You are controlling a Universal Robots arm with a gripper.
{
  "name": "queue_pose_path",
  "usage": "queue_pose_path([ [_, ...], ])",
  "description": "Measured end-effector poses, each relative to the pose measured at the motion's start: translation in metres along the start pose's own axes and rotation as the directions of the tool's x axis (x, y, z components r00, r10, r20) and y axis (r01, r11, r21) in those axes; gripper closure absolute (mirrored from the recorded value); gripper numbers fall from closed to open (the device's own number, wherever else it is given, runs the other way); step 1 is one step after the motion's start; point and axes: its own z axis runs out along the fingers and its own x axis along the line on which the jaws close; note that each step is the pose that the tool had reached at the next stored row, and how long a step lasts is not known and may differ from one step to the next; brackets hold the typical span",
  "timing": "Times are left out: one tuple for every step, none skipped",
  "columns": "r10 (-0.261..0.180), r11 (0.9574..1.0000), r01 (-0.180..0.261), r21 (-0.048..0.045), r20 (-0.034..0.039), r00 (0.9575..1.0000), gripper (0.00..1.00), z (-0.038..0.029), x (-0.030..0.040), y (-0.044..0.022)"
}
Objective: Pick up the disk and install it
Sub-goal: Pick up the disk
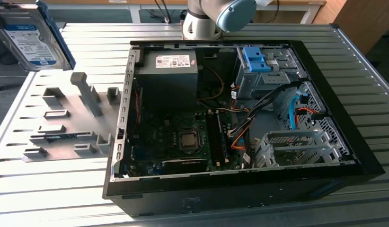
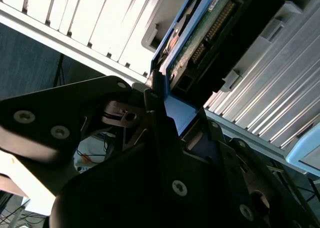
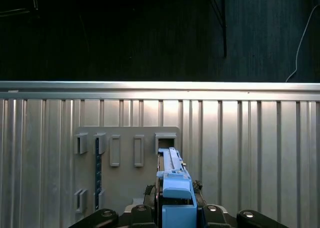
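The disk (image 1: 27, 38) hangs in the air at the exterior view's upper left, above the table's edge; its silver face, white-and-blue label and blue carrier frame are turned toward the camera. In the first wrist view the disk (image 3: 174, 180) is seen edge-on, its blue frame rising from between the black jaws, over the grey holder plate (image 3: 125, 158). In the second wrist view my gripper (image 2: 165, 105) is shut on the blue frame, and the disk's green circuit board (image 2: 207, 33) faces the camera.
An open black computer case (image 1: 346, 161) lies on the slatted metal table (image 1: 377, 109). Inside it are a grey drive bay with a blue bracket (image 1: 256, 59), a silver cage (image 1: 296, 146), the motherboard and cables. The grey holder plate (image 1: 62, 137) with upright slots lies left of the case.
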Motion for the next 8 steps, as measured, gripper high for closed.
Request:
queue_pose_path([
  [0.0,1.0,0.0,-0.0001,0.0,1.0,0.63,-0.0012,0.0,0.0],
  [0.0,1.0,0.0,-0.0001,0.0,1.0,0.63,-0.0023,0.0,0.0],
  [0.0,1.0,0.0,0.0,0.0,1.0,0.63,-0.0033,0.0,0.0],
  [0.0,1.0,0.0,0.0,0.0,1.0,0.63,-0.0043,0.0,0.0001],
  [0.0,1.0,0.0,-0.0001,0.0,1.0,0.63,-0.0054,0.0,0.0001],
  [0.0,1.0,0.0,-0.0001,0.0,1.0,0.63,-0.0064,0.0,0.0],
  [0.0,1.0,0.0,-0.0001,0.0,1.0,0.63,-0.0073,0.0,0.0001],
  [0.0,1.0,0.0,0.0,0.0,1.0,0.63,-0.008,0.0,0.0001],
])
